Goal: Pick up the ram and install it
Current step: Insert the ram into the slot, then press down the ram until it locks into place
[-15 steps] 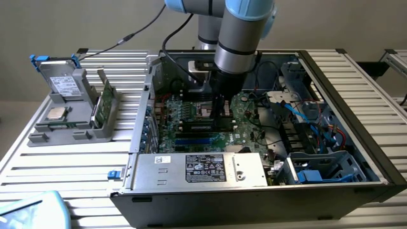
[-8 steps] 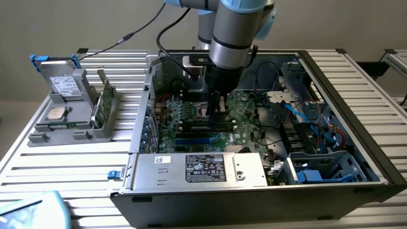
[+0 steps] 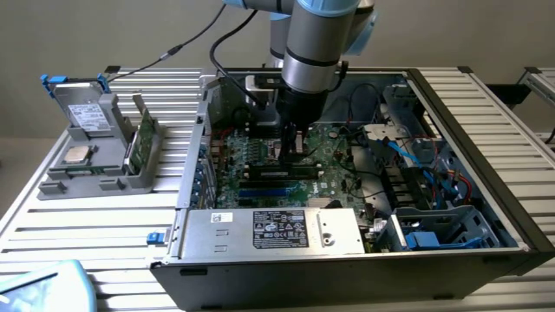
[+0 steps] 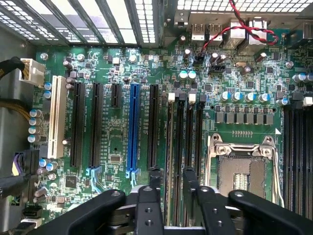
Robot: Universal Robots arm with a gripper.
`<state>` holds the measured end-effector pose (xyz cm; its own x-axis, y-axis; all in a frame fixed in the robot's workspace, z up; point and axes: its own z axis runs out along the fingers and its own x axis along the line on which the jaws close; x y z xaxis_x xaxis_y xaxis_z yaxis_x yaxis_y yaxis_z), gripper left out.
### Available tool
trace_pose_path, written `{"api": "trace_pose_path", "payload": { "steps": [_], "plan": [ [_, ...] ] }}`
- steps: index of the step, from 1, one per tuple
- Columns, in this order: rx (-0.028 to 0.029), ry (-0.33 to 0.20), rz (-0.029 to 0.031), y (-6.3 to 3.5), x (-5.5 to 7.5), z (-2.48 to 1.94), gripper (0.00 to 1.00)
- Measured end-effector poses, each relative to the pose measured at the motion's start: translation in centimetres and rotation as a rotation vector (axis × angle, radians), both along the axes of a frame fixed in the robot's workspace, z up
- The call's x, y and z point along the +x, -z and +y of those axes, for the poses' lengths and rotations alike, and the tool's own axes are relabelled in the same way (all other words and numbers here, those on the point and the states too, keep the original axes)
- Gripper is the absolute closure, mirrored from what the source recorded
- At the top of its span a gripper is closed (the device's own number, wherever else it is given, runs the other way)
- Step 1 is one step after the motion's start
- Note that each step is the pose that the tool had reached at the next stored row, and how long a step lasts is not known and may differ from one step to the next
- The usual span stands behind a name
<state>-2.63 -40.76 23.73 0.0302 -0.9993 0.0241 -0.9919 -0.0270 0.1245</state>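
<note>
In the exterior view my gripper (image 3: 293,155) is down inside the open computer case (image 3: 485,130), just over the motherboard (image 3: 260,156). Right under it a long, narrow dark ram (image 3: 282,173) with a green edge lies along the memory slots. It looks seated in a slot, level with the board. In the wrist view the two black fingers (image 4: 155,178) stand apart, with the black memory slots (image 4: 178,132) running between them. The gripper (image 4: 172,178) is open and nothing is pinched between its fingers.
The empty processor socket (image 4: 242,169) lies beside the slots. Expansion slots, one of them blue (image 4: 134,127), are on the other side. A power supply (image 3: 277,231) and blue cables (image 3: 425,169) crowd the case. On the exterior view's left, a grey tray (image 3: 95,175) holds a tall green card (image 3: 143,140) and a silver chip (image 3: 78,155).
</note>
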Motion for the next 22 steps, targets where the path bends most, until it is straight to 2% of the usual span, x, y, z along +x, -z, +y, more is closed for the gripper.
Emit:
{"api": "trace_pose_path", "payload": {
  "steps": [1, 2, 4, 6, 22],
  "plan": [
    [0.0, 0.0, 0.0, 0.0, 0.0, 0.0, 0.75],
    [0.0, 0.0, 0.0, 0.0, 0.0, 0.0, 0.75],
    [0.0, 0.0, 0.0, 0.0, 0.0, 0.0, 0.87],
    [0.0001, 0.0, 0.0, 0.0, 0.0, 0.0, 0.89],
    [-0.0002, 0.0, 0.0, -0.01, 0.03, -0.04, 0.89]
  ]
}}
